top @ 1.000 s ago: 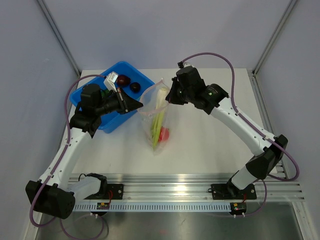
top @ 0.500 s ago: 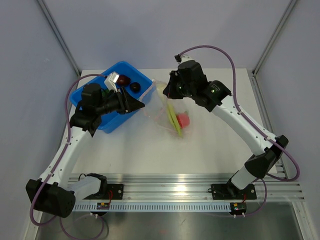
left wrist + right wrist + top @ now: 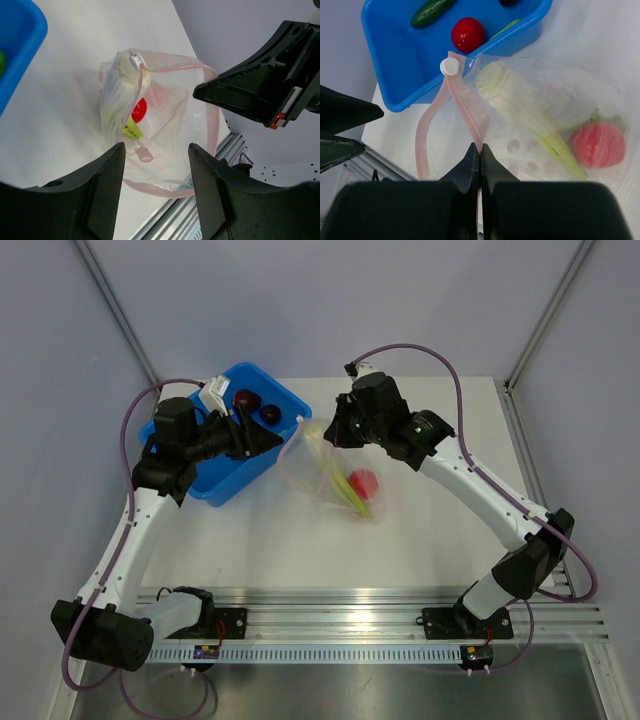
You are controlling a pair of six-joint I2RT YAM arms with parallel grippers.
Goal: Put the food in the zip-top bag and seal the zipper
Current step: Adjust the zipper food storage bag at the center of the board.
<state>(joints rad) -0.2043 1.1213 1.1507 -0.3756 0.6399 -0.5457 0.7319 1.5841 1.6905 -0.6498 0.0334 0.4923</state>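
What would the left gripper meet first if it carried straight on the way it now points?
Most likely the bag, near its open mouth edged by the pink strip; nothing shows between the left gripper and it. Depth is hard to judge here.

A white table (image 3: 440, 540) stands between plain lilac-grey walls (image 3: 300, 300). Metal struts (image 3: 113, 306) rise at its far corners. The light is even.

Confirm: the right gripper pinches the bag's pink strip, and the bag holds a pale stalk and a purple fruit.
Wrong colour: the fruit in the bag is red, not purple; the right wrist view shows it. The right gripper does pinch the pink strip, and the pale stalk is inside.
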